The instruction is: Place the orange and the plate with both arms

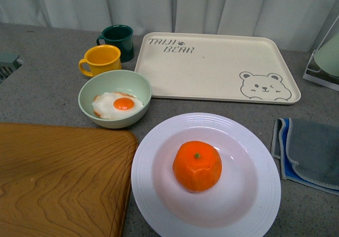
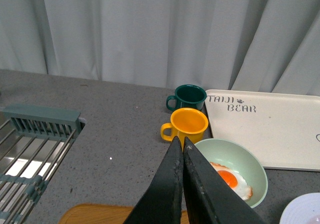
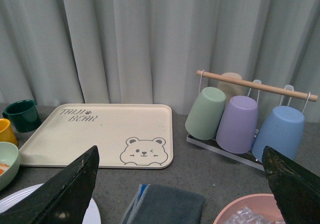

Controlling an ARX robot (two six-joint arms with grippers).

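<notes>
Resting on the near plate (image 1: 142, 174), the orange (image 1: 197, 166) seems placed; little looks left. The left gripper (image 2: 181, 142) is clenched empty, the right gripper (image 3: 180, 153) spread wide.

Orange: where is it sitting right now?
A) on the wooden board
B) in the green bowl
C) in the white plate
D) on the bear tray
C: the front view shows the orange resting in the well of the white plate.
</notes>
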